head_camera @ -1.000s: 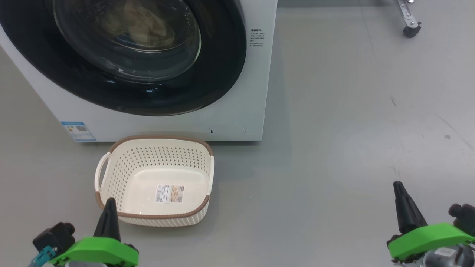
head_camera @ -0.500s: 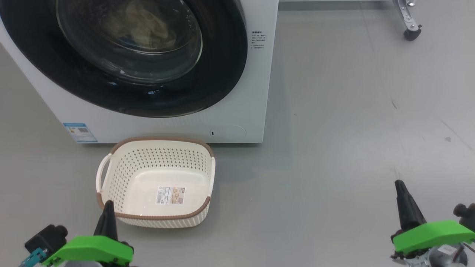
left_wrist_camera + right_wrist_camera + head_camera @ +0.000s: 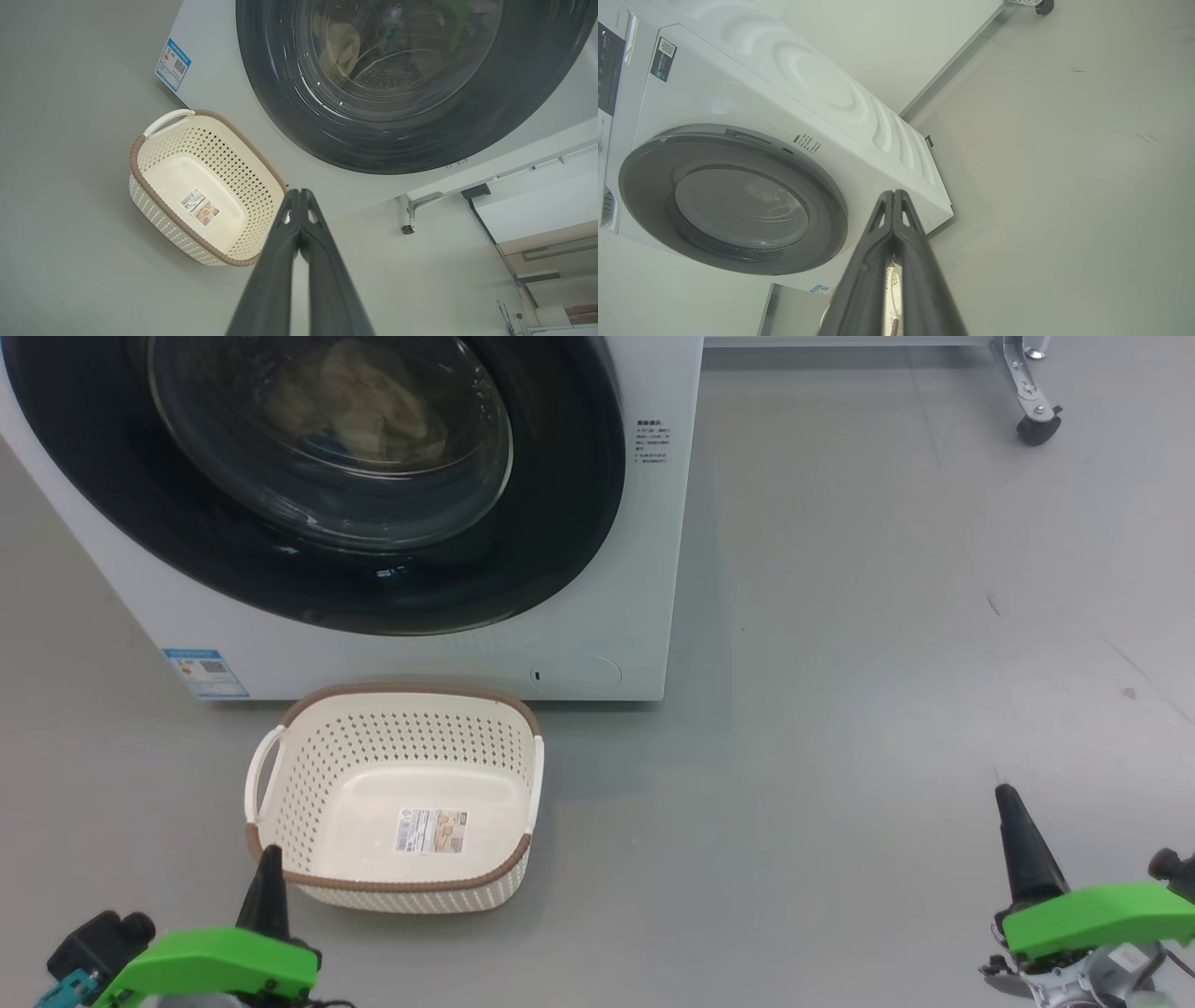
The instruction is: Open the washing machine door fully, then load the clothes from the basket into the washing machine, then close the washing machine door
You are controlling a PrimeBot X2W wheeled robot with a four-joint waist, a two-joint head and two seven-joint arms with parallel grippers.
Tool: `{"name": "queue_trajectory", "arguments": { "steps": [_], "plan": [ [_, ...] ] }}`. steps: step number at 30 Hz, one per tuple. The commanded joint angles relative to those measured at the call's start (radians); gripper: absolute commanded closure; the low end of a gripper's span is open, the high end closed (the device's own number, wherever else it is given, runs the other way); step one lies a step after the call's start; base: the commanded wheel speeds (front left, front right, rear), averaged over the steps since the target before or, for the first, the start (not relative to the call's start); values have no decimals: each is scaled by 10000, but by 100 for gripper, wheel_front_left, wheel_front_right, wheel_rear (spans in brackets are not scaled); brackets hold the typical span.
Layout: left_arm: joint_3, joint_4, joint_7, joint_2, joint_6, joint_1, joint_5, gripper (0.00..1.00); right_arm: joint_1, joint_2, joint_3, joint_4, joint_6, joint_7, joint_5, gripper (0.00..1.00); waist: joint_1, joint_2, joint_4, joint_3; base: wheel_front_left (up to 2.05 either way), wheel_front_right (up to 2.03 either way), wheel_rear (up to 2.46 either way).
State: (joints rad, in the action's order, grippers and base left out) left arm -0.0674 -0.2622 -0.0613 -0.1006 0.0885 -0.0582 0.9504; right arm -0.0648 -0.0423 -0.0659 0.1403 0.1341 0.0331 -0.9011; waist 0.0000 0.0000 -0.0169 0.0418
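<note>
Washing machine door [image 3: 560, 523], closed flush against the white front of the washing machine [image 3: 644, 579]; wide glossy black rim around a bulging clear glass bowl; behind the glass, the clothes [image 3: 373, 401], pale cream fabric bunched inside the drum, seen also through the glass in the left wrist view [image 3: 343, 49]; small printed text panel [image 3: 652, 439] on the white front just right of the rim; blue sticker [image 3: 205, 672] at the lower left corner of that front.

Just before the machine, on the grey floor [image 3: 840, 709], the basket [image 3: 411, 692]: cream, perforated sides, brown woven-look rim, white side handles, standing upright; far rim close to the machine's foot, touching or apart impossible to tell; label sticker [image 3: 430, 830] flat on its inner floor.

Nearer the camera, left gripper [image 3: 269, 863] at the lower left of the head view; two dark fingers pressed together to a single point, nothing between them; tip in line with the basket's near rim, contact not evident; same closed fingers in the left wrist view [image 3: 300, 195], aimed toward the basket's right end.

Right gripper [image 3: 1013, 807] at the lower right, well apart from basket and machine, over bare floor; fingers closed tip to tip, holding nothing; in the right wrist view [image 3: 894, 195], tips meeting, aimed toward the machine's lower corner.

Green housing [image 3: 219, 961] behind the left fingers; caster [image 3: 1036, 427] at the far upper right.
</note>
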Motion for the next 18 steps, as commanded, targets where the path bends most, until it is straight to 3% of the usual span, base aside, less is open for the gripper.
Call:
{"name": "queue_trajectory", "arguments": {
  "steps": [1, 18],
  "plan": [
    [298, 258, 39, -61, 78, -451, 224, 100, 587, -254, 43, -260, -16, -100, -283, 100, 0, 0, 3, -7, 0, 0, 0],
    [699, 234, 490, 87, 168, -463, 1893, 100, 876, -289, 19, 77, -21, -368, -2162, 100, 0, 0, 47, -106, 0, 0, 0]
  ]
}}
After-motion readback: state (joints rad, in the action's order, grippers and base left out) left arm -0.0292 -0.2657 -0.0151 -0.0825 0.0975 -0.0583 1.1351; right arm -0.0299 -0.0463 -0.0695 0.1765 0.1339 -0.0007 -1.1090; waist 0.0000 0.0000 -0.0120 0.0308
